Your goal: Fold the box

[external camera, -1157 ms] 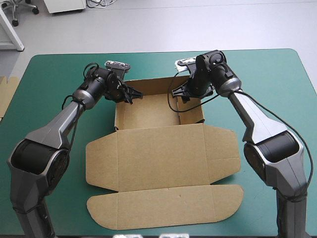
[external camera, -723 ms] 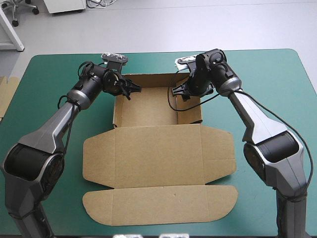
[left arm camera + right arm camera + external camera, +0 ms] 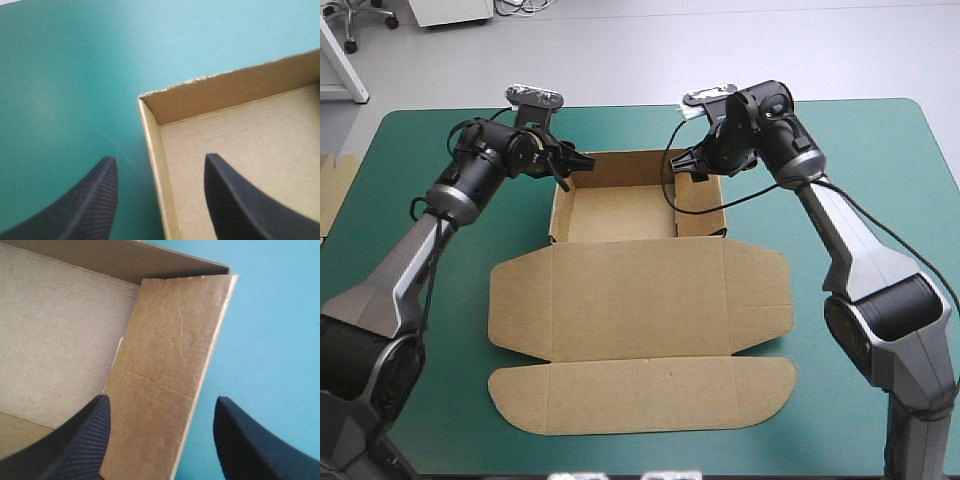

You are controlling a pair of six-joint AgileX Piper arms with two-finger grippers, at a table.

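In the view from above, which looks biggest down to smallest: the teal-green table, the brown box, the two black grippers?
Largest: the table.
Next: the box.
Smallest: the left gripper and the right gripper, which look alike, so unranked.

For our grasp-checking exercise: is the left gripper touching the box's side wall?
Apart. The left wrist view shows the left gripper open astride the box wall, a clear gap either side.

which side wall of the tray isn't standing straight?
The right side wall, between the right gripper's open fingers: it slants, showing its broad face. The left side wall stands upright, showing little more than its thin top edge.
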